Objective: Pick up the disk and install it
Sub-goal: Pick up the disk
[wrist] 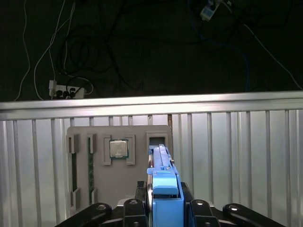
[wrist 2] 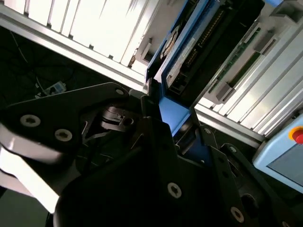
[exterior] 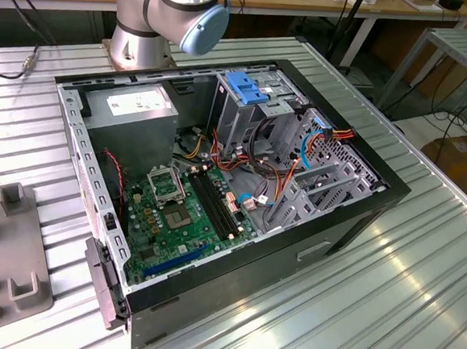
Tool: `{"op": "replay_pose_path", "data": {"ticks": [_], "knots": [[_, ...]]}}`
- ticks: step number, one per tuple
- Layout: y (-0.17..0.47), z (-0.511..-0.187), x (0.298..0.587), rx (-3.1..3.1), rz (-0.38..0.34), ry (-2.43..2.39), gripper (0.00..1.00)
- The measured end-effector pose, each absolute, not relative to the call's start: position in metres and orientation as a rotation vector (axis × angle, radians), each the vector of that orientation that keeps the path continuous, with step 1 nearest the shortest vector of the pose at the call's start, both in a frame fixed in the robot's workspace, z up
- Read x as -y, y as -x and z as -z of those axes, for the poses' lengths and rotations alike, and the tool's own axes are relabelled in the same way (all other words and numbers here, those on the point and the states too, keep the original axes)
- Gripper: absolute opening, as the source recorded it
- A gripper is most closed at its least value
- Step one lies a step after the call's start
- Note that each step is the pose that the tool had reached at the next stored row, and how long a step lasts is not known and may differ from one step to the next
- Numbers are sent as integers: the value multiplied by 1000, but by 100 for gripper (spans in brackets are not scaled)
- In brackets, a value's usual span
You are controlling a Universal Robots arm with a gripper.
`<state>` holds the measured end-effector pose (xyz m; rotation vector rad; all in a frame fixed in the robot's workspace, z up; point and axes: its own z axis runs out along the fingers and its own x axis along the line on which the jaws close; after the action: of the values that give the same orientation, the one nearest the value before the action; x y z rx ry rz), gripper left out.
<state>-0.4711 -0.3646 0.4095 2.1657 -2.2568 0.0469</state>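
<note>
Gripper (wrist: 163, 208) is pinched shut on the disk (wrist: 161, 163). You've got it edge-on between the fingers, clamped at its near end across the blue rails, and the rest of it sticks out well past the fingertips. The second wrist view shows the same thing: gripper (wrist 2: 170, 127) closed on the blue end, the black body of the disk (wrist 2: 203, 42) running away from it over the table slats (wrist 2: 94, 23).

Straight ahead of the fingers is the grey fixture plate (wrist: 118, 179), with a processor chip (wrist: 119, 148) sitting in its pocket just beside the disk's far end. I can't tell whether that far end is clear of its slot in the plate or not.

What I'd worry about:
- You're holding one end only. With that much overhang the disk could pivot or droop in the jaws if you swing fast.
- Those rails are plastic, so they could flex and let it creep.
- If the far end is in the slot, any tilt could jam it or drag the plate.
- The open computer case (exterior: 360, 209) by the arm's base (exterior: 169, 12) has loose cables (exterior: 278, 174) around the drive cage (exterior: 314, 181), which could snag or block the disk.
</note>
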Motion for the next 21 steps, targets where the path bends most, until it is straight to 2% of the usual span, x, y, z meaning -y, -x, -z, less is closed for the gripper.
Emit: {"op": "replay_pose_path", "data": {"ticks": [14, 21], "knots": [[471, -479, 365, 2254, -47, -2168, 37], [471, -497, 365, 2254, -45, -2170, 37]]}}
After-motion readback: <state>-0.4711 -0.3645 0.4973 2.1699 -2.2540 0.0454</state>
